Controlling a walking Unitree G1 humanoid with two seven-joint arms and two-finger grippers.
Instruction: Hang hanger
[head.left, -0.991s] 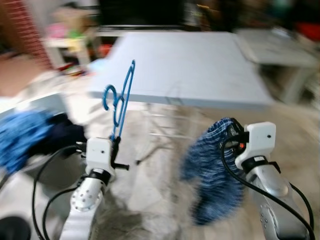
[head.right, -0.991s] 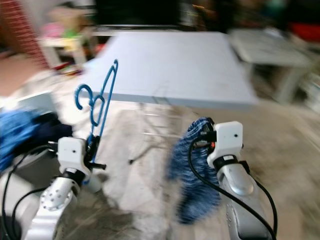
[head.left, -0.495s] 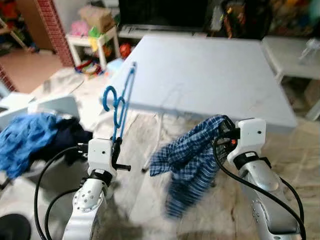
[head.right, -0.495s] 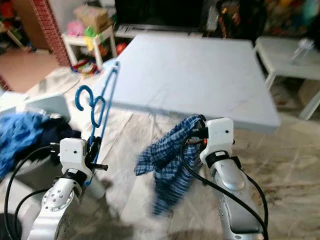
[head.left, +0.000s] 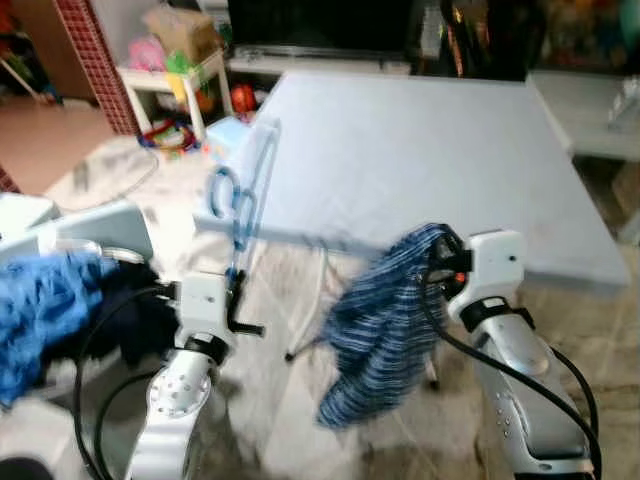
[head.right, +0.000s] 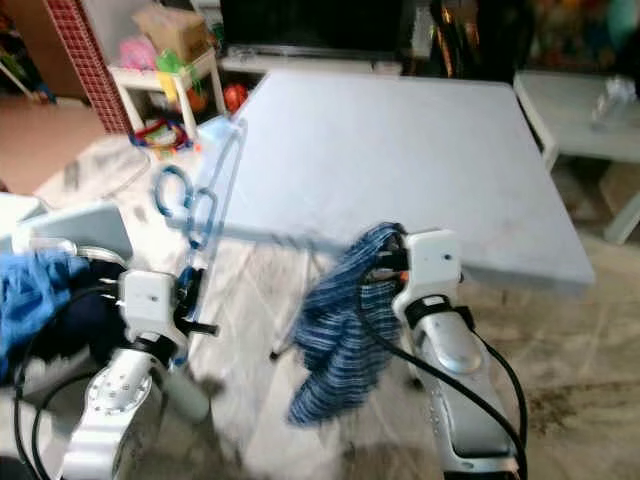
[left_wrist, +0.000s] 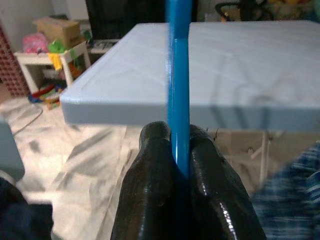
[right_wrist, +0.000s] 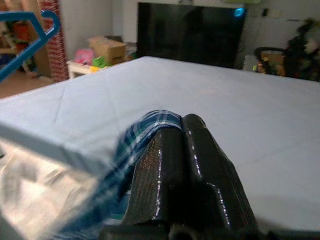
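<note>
Both silver arms reach forward and up toward the near edge of the pale blue worktop (head.left: 420, 150), a smooth matte slab on thin metal legs. The left gripper (left_wrist: 176, 150) points forward, its jaws closed tight on the lower bar of the blue plastic hanger (head.left: 240, 195). The hanger is slim and glossy; it stands nearly upright above the gripper, with its curled hook level with the worktop's near left corner and just in front of it. In the head views it is smeared by motion, so its exact outline is hard to read.

The right gripper (right_wrist: 182, 131) is held level, just short of the worktop's near edge, jaws clamped on a fold of a blue-and-white checked shirt (head.left: 380, 325). The soft woven cloth hangs limp below the gripper, in front of the worktop's legs, with its hem clear of the marbled floor (head.left: 280, 400).

Left of the worktop, a heap of blue and dark clothes (head.left: 60, 310) lies bunched beside the left arm. Beyond the worktop's far left corner stands a small white shelf unit (head.left: 165, 80) holding colourful items.
</note>
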